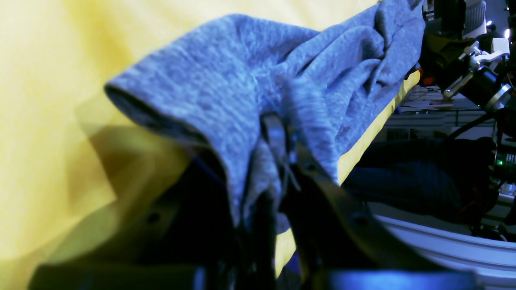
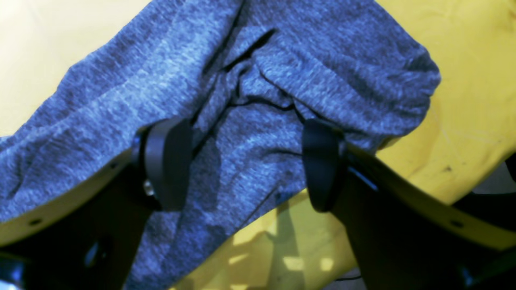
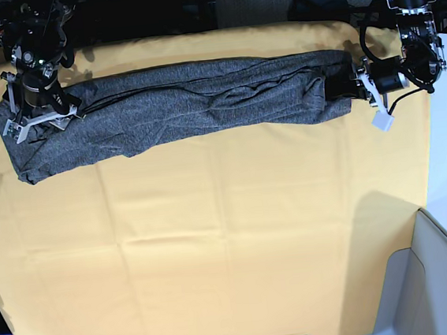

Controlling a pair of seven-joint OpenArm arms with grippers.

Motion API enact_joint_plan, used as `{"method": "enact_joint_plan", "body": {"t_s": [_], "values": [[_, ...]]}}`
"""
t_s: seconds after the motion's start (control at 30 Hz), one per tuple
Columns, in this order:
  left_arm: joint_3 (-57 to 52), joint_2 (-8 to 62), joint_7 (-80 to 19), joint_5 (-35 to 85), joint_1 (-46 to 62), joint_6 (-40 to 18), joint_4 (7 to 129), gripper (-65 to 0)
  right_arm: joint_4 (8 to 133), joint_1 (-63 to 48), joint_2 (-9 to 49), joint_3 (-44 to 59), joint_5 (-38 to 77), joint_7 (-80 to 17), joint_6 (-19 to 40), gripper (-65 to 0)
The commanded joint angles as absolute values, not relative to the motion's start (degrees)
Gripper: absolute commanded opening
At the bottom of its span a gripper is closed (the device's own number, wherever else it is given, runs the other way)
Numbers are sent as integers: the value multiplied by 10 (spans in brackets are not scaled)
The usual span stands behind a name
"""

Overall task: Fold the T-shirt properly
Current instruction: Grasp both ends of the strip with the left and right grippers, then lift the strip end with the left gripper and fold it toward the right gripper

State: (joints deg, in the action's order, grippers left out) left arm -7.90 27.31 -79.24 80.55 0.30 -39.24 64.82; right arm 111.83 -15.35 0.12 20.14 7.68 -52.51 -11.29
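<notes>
Left gripper pinching the T-shirt at its right end.
The shirt is lying as a long band across the upper frame on the yellow cloth; right gripper is straddling the left end, jaws apart.

Yellow-orange table cloth carries the T-shirt

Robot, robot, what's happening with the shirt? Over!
Left gripper shut on T-shirt end. Right gripper open, straddling other end. Shirt stretched long across yellow cloth. Nothing blocking.
</notes>
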Motion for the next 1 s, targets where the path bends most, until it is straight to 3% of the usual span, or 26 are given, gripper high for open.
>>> {"method": "enact_joint_plan", "body": {"t_s": [0.0, 0.33, 0.57, 0.97], "values": [[-78, 278, -800, 804, 1, -386, 654, -642, 1127, -151, 5, 204, 74, -514, -111, -226], [-73, 260, -800, 804, 0, -385, 800, -648, 1129, -150, 10, 206, 73, -514, -111, -226], [42, 228, -800, 804, -44, -385, 811, -648, 1130, -147, 10, 283, 74, -514, -110, -226], [175, 109, -800, 803, -121, -385, 810, -648, 1130, -152, 11, 422, 73, -514, -109, -226]]}}
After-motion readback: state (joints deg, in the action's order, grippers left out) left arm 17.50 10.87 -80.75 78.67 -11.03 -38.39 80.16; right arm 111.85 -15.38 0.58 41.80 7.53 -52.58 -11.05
